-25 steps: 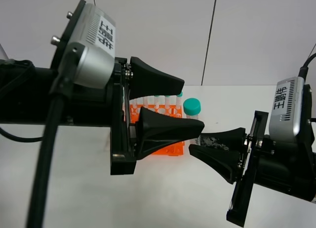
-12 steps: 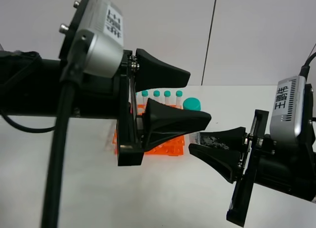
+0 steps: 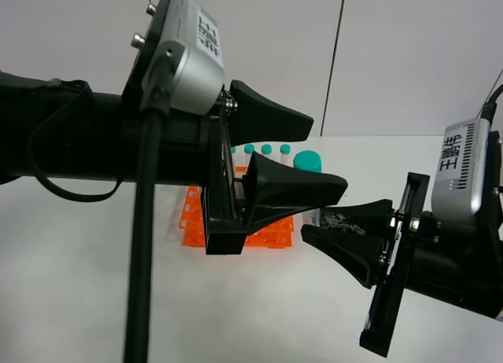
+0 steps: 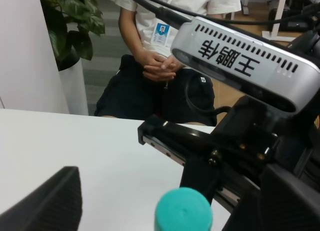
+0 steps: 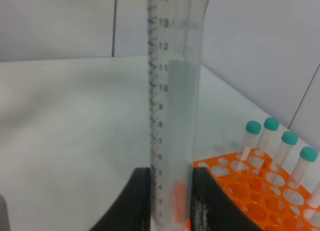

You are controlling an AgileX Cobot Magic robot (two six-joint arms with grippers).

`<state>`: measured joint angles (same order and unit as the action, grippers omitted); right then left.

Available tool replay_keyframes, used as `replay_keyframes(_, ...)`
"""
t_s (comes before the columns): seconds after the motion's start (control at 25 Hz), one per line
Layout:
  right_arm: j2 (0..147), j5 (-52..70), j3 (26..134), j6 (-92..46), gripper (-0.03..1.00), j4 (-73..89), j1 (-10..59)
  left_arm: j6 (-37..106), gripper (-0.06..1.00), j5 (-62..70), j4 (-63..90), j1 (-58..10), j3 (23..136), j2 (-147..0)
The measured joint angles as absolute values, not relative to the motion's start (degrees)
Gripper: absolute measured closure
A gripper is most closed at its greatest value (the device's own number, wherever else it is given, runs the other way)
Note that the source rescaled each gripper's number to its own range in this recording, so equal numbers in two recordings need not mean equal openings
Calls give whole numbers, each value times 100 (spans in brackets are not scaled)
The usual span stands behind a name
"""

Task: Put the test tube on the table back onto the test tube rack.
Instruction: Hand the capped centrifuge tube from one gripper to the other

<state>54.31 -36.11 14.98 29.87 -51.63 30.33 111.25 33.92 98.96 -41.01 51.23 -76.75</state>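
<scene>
Right wrist view shows the slim clear plastic test tube (image 5: 172, 116), printed with graduations, standing upright between the black fingers (image 5: 141, 196) of the right end effector (image 5: 172, 193). That end effector is clamped on the tube's lower part, and the fingers hide its pointed tip. The bright orange plastic test tube rack (image 5: 245, 191), with its grid of round holes, lies just beside the held tube. At least five other teal-capped tubes (image 5: 289, 137) stand in the rack.

In the exterior high view we see the tube's teal screw cap (image 3: 306, 160) just beside the rack, not over any hole we can make out. The left end effector (image 3: 329, 156) has its jaws spread wide, one finger on either side of that cap. The left wrist view shows a clear gap on both sides, so it grips nothing.

We judge that the tube is already up off the large plain white table (image 3: 259, 300) and that the carry to the rack is in hand, perhaps with a handover to the left arm. If so, the left fingers should close squarely just under the cap before the right ones let go. After that, the tip needs lining up over a free hole in the rack. The tube should stay vertical and be lowered slowly so it does not catch the rim.
</scene>
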Motion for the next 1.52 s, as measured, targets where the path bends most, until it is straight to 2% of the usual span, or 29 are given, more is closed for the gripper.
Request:
replay_keyframes(0.36, 5431, -3666, 1498, 2910, 95, -5058, 3033, 11120, 56, 3388, 9896, -4101, 5123, -7675)
replay_keyframes(0.6, 5431, -3666, 1498, 2899, 95, -5052, 3033, 11120, 72, 3388, 9897, -4101, 5123, -7675)
replay_keyframes(0.76, 5431, -3673, 1498, 2899, 95, -5027, 3033, 11120, 94, 3401, 9897, -4101, 5123, -7675)
replay_keyframes(1.52, 5431, -3888, 1481, 3068, 95, -4909, 3033, 11072, 94, 3389, 9964, -4101, 5164, -7675)
